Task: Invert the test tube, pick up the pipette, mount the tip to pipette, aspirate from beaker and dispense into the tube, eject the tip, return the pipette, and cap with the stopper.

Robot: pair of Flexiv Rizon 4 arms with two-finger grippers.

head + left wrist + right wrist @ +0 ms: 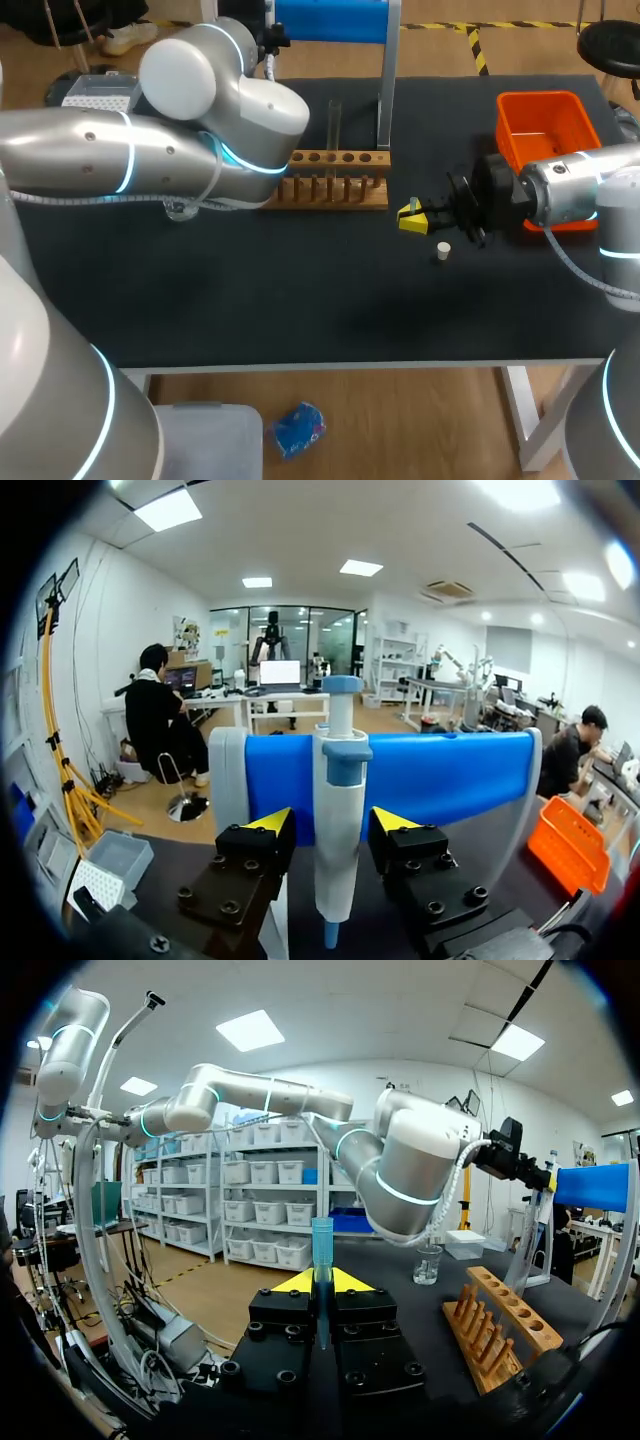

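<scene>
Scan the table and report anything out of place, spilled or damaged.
Nothing looks spilled or broken. The test tube stands upright in the wooden rack. The only stray is the small white stopper, lying loose on the table by the right hand, which grips a blue tip.

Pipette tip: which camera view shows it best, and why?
Right wrist view: the blue pipette tip stands close up, held in the right gripper. In the head view it is too small to make out; the left wrist view misses it.

orange bin (513,130) at black table's (300,300) right rear; wooden rack (335,185) mid-rear; blue stand (330,20) just behind it.
</scene>
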